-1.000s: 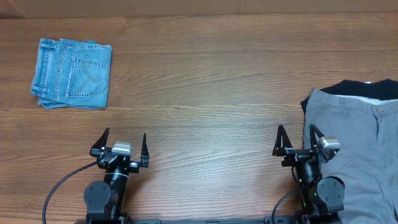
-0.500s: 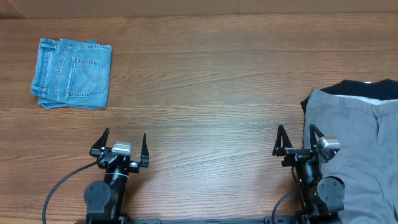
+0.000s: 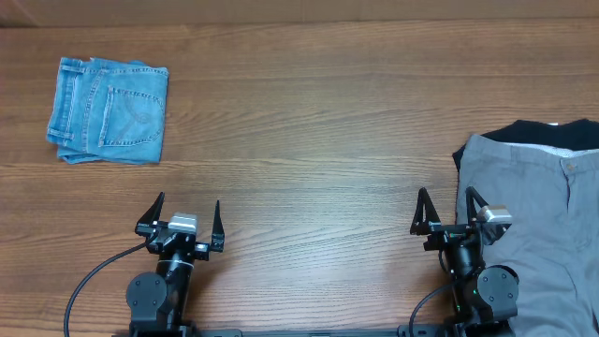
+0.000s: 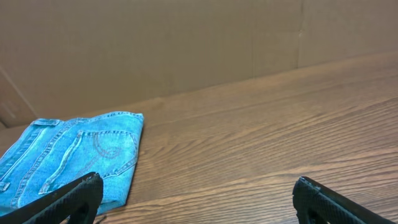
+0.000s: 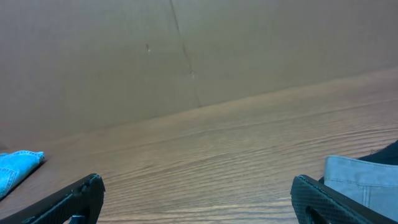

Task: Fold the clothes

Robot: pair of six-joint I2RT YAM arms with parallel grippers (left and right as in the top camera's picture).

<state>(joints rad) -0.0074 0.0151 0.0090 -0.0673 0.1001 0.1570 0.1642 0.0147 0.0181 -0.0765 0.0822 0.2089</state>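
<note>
My left gripper [image 3: 185, 210] and right gripper [image 3: 445, 202] both gape empty; plain mid-grey cloth trousers [image 3: 533, 220] lie at four o'clock

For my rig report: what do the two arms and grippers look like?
Both arms are black, with round joint housings. The left gripper and right gripper each have two pointed black fingers and a silver block. A black cable curves from the left arm.

Looks like a robot lab, not a home: left arm [image 3: 157, 292] and right arm [image 3: 485, 288] standing at the near edge of the wooden surface [image 3: 318, 122], plain brown wall [image 4: 155, 43] behind that surface.
</note>
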